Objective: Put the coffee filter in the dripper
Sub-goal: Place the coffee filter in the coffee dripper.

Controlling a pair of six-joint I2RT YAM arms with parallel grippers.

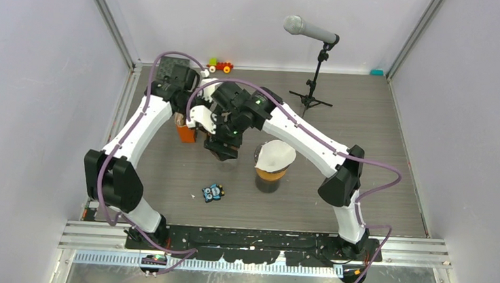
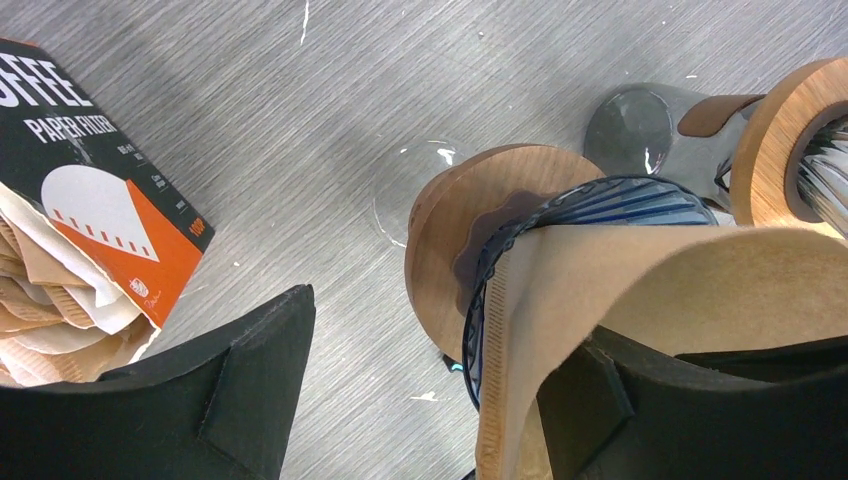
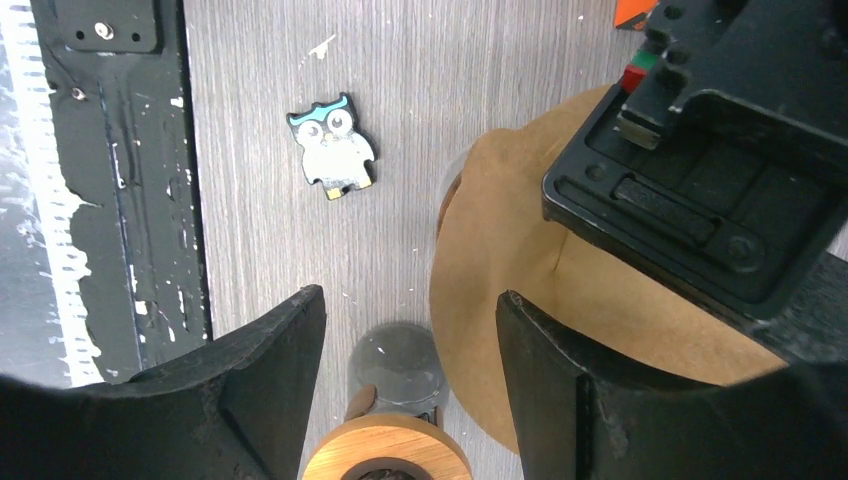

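In the left wrist view a blue ribbed glass dripper point(image 2: 520, 235) with a wooden collar point(image 2: 445, 240) stands on the table, and a brown paper coffee filter point(image 2: 650, 290) sits in it as an open cone. My left gripper point(image 2: 445, 330) is open; its right finger point(image 2: 650, 410) rests against the filter's near edge, and its left finger point(image 2: 240, 385) hangs over bare table. The right wrist view shows the same filter point(image 3: 540, 290) from above, below the left gripper's body. My right gripper point(image 3: 410, 300) is open beside it with nothing held. The arms hide this dripper from the top view.
A second dripper holding a white filter point(image 1: 274, 156) stands on a glass carafe to the right. An orange-and-black box of paper filters point(image 2: 90, 220) lies left of the dripper. An owl toy point(image 1: 213, 192) lies nearer the front, and a microphone stand point(image 1: 313, 86) is at the back.
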